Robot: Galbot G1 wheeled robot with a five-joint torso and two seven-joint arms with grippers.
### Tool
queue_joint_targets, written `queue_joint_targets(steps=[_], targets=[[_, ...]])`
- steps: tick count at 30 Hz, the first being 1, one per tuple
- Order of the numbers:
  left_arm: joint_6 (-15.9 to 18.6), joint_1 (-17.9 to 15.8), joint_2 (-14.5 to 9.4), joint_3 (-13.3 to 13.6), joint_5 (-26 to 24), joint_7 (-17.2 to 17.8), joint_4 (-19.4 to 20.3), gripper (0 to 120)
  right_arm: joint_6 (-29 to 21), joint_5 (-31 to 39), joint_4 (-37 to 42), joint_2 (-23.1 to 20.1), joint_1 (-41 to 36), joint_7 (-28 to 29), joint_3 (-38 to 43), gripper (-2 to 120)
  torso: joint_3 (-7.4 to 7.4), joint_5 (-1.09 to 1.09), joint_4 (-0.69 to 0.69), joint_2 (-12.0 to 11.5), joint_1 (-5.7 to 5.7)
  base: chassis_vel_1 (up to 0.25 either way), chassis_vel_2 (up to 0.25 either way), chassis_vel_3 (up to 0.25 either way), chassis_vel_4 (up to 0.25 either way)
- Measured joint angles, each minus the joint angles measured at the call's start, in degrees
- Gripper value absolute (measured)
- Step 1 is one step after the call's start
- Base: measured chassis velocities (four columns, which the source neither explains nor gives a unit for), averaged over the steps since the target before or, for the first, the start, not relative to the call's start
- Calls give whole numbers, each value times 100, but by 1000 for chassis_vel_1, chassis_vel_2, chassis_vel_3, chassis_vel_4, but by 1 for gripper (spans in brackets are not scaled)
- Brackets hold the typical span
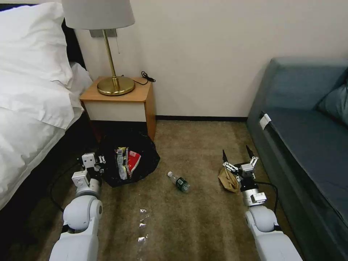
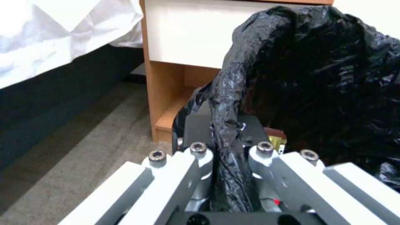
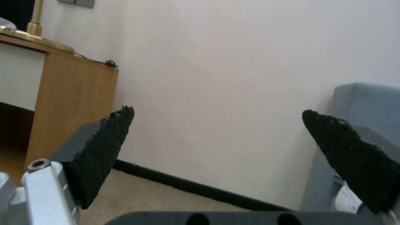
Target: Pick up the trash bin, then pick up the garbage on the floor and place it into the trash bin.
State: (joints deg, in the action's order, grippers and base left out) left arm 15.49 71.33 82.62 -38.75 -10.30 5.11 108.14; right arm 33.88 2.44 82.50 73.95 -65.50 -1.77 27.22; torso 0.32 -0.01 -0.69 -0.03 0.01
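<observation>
The trash bin [image 1: 145, 152] stands off the nightstand's front corner, its black bag [image 2: 317, 78] covering it. My left gripper [image 1: 98, 162] is shut on the bag-lined rim [image 2: 227, 125] at the bin's left side. Inside lie a red-and-white wrapper [image 1: 133, 161] and a dark-and-yellow wrapper [image 1: 121, 164]. A small clear bottle [image 1: 178, 182] with a green label lies on the carpet mid-floor. Crumpled brown paper [image 1: 227, 180] lies farther right. My right gripper [image 1: 237, 155] is open just beside and above the paper, nothing between its black pads [image 3: 104, 147].
A wooden nightstand [image 1: 119, 103] with a brass lamp [image 1: 114, 78] stands behind the bin. The bed [image 1: 32, 101] runs along the left and a blue sofa [image 1: 308, 145] along the right. A clear plastic scrap [image 1: 142, 224] lies on the carpet nearer me.
</observation>
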Motion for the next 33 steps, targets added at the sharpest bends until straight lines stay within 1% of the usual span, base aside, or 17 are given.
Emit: queue_joint_targets(steps=[7,9,10,12,13,15,19,22,25,27,31,33], targets=[[0,63,27,-25,20,6,37,5,-293,382,-140,-179,292,-99,-230,100,0,0,0,0,0,0,0,0,0],[0,109,30,-59,43,7,44,5,-655,799,-249,-332,476,-218,-440,100,0,1,0,0,0,0,0,0,0],[0,109,30,-59,43,7,44,5,-655,799,-249,-332,476,-218,-440,100,0,1,0,0,0,0,0,0,0],[0,143,43,-87,73,11,55,5,-975,1158,-381,-486,637,-292,-635,100,0,0,0,0,0,0,0,0,0],[0,143,43,-87,73,11,55,5,-975,1158,-381,-486,637,-292,-635,100,0,0,0,0,0,0,0,0,0],[0,193,69,-101,108,14,90,5,-1213,1495,-594,-602,817,-318,-856,100,0,0,0,0,0,0,0,0,0],[0,227,87,-110,142,17,109,5,-1375,1744,-793,-654,959,-324,-1011,100,1,1,0,0,0,0,0,0,0],[2,276,109,-122,216,50,116,5,-1697,2159,-1111,-711,1172,-342,-1225,100,0,0,0,0,0,0,0,0,0],[2,291,122,-123,230,63,119,5,-1754,2262,-1211,-715,1226,-342,-1291,100,0,0,0,0,0,0,0,0,0],[3,321,165,-111,241,96,121,5,-1899,2478,-1507,-711,1390,-364,-1435,100,0,0,0,0,0,0,0,0,0],[2,325,181,-89,244,102,120,5,-1961,2558,-1709,-686,1498,-442,-1498,100,1,0,0,0,0,0,0,0,0],[4,300,201,-36,239,104,115,5,-2054,2613,-1939,-676,1652,-600,-1576,100,1,0,0,0,0,0,0,0,0]])
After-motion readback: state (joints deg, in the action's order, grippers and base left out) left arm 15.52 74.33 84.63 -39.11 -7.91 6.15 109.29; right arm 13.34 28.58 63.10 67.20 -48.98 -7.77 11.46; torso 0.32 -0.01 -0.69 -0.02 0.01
